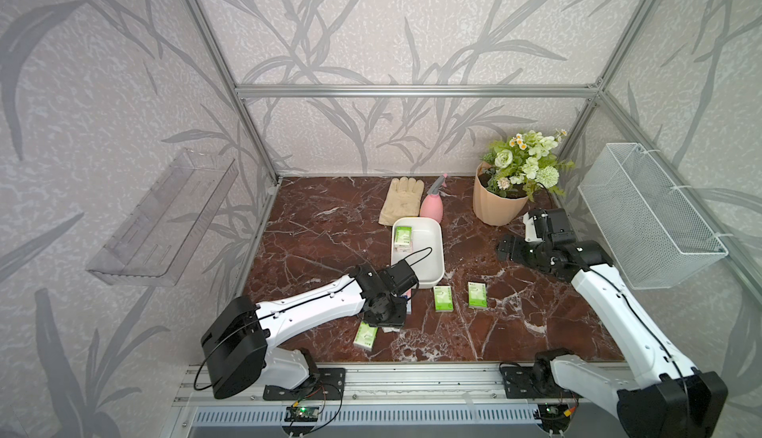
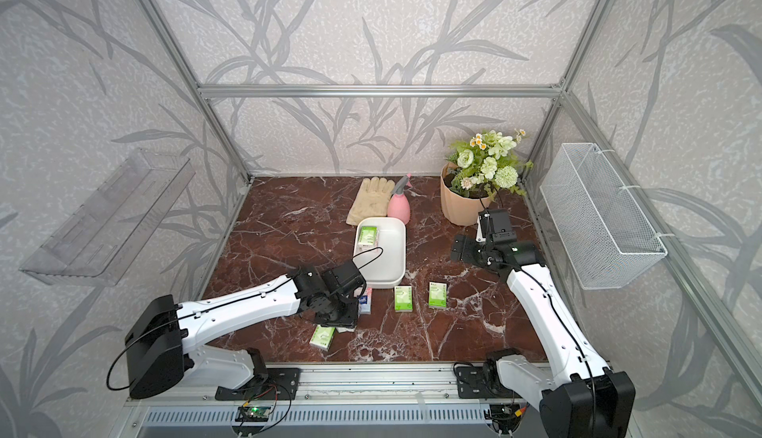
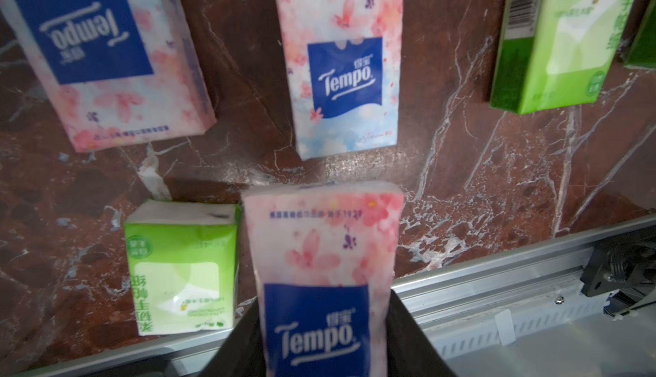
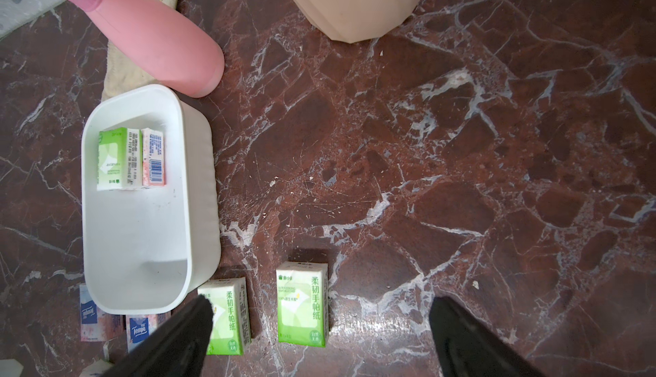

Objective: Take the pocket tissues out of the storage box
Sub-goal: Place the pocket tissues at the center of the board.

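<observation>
Clamping one pink packet (image 3: 321, 251) of the pocket tissues in the left gripper (image 3: 323, 307) — jaws pressing on its two long sides at the label end, the other end sticking out past the tips. Carrying it low over the worktop (image 3: 497, 180), with another pink packet (image 3: 340, 73) lying flat just ahead of the tips, a third (image 3: 106, 56) off to one side of that, and a green packet (image 3: 181, 268) lying just beside the held one. Hovering with the right gripper (image 4: 319, 307) spread wide and gripping nothing, well apart from the storage box (image 4: 198, 180).

Waiting inside that box, at the end farthest from the left gripper: a flat green one (image 4: 113, 158) and a pink one lying flat beneath it (image 4: 153, 157), stacked.

Judging these packets as very light, soft and a little squashy — folded paper in slick film, so likely slipping out of a loose pinch and denting, not breaking, under a hard one. Probably best taking hold across the narrow width near the middle, squeezing moderately. For the lower pink one, likely pinching across the narrow width from above, though with the green one on top needing to come off first
</observation>
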